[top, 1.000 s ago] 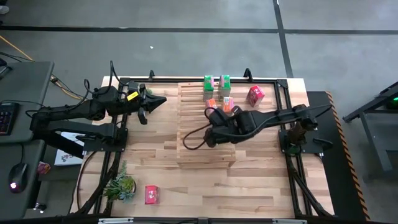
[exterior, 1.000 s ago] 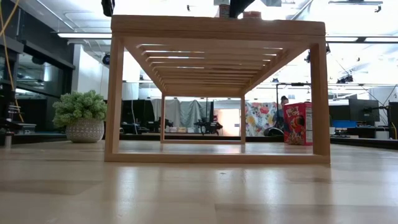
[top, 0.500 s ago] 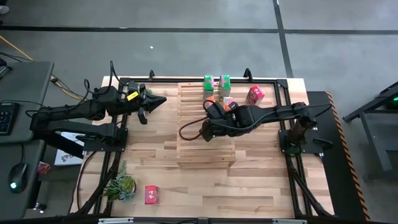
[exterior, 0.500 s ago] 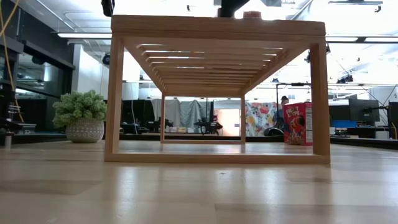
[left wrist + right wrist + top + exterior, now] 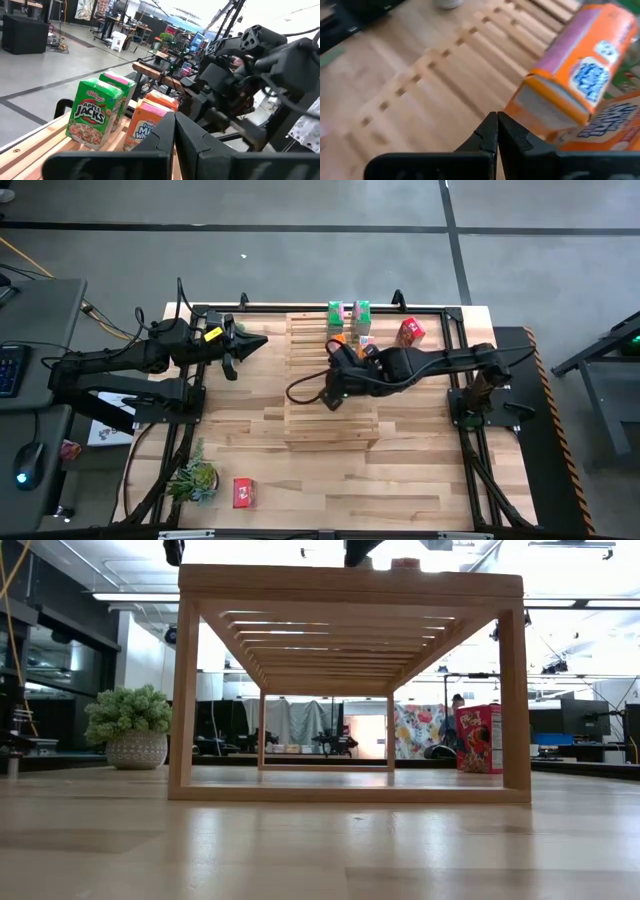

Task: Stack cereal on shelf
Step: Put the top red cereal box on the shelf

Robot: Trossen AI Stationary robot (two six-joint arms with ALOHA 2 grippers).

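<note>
The pale slatted shelf (image 5: 330, 405) stands mid-table. Two green cereal boxes (image 5: 347, 311) stand upright at the far end of its top, and two orange boxes (image 5: 356, 340) sit just nearer. In the right wrist view one orange box (image 5: 570, 75) lies tilted on the other (image 5: 605, 127). One red box (image 5: 410, 330) stands on the table right of the shelf, another (image 5: 243, 492) near the front edge. My right gripper (image 5: 340, 353) is shut over the shelf top, its tips (image 5: 496, 122) close beside the tilted orange box. My left gripper (image 5: 238, 345) waits shut left of the shelf. My right gripper's shut fingertips (image 5: 490, 127) come level along the shelf top toward the lower near corner (image 5: 512, 107) of the tilted orange box. I cannot tell whether they touch it.
A potted plant (image 5: 192, 478) stands at the near left corner of the table, next to the front red box. A cable loop (image 5: 300, 390) from the right arm lies over the shelf top. Bare tabletop lies in front of the shelf (image 5: 350, 690).
My right gripper has moved over the shelf top toward the table's far edge, closing on the orange boxes. The left arm has kept still.
</note>
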